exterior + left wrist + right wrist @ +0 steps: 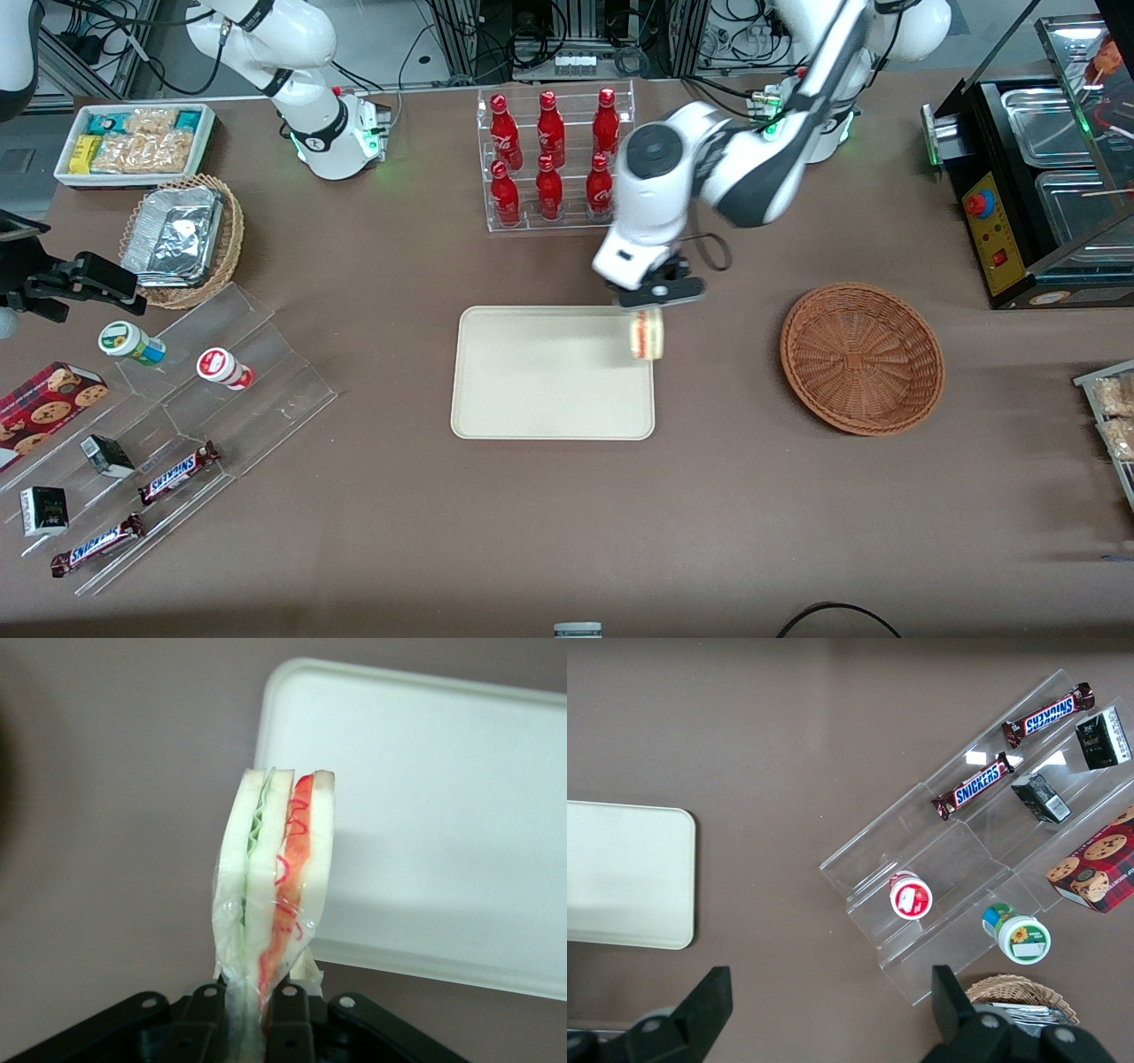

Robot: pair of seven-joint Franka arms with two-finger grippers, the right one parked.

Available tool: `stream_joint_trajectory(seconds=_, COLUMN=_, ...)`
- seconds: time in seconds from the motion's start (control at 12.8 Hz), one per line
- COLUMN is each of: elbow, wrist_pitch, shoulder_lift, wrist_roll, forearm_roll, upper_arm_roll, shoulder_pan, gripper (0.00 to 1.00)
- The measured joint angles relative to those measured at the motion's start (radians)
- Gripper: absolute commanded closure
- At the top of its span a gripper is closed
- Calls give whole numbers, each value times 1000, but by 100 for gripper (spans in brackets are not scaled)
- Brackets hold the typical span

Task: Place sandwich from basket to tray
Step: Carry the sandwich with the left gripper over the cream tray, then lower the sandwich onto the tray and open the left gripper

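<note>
Brown worktop (567, 532), crowded at the edges with snacks and a rack of red bottles (551, 159); cream tray (532, 381) in the middle, wicker basket (862, 358) empty, toward the working arm's end. Gripper (657, 297) hangs over the tray's edge nearest the basket, clamped on the wrapped sandwich (647, 335), held by one end so it dangles clear of the rim. Carry looks nearly done; lowering and release remain.

The working left arm reaches from its base down and toward the front camera, its white wrist bent downward. The end effector (654, 299) points down above the tray (532, 390) edge nearest the basket (861, 358). Its fingers (288, 1003) are clamped on one end of the sandwich (276, 881), holding it clear of the bench.
</note>
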Motion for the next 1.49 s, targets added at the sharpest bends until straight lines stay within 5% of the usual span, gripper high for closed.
stream_joint_trajectory(seconds=1.02, elbow=182, wrist_pitch=147, shoulder_lift=276, wrist_roll=-86, forearm_roll=86, upper_arm_roll=10, shoulder_pan=-25, gripper=87)
stream_joint_trajectory(seconds=1.49, elbow=183, wrist_pitch=171, shoulder_lift=293, wrist_roll=-153, forearm_roll=117, upper_arm_roll=10, shoulder_pan=-41, gripper=6)
